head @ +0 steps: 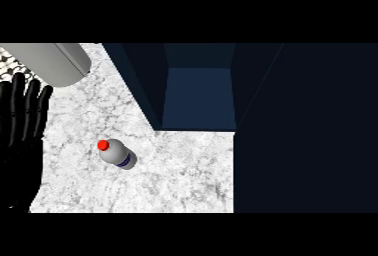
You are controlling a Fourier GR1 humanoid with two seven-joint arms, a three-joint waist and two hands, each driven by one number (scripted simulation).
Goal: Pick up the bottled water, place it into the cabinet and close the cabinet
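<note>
Small white plastic water bottle with red cap is standing upright mid-left on the white marble table, near the open dark-blue cabinet; likely rigid, light, slick, so I'm advising a mid-body wrap; left robot hand is resting released at left edge, right unseen.
</note>
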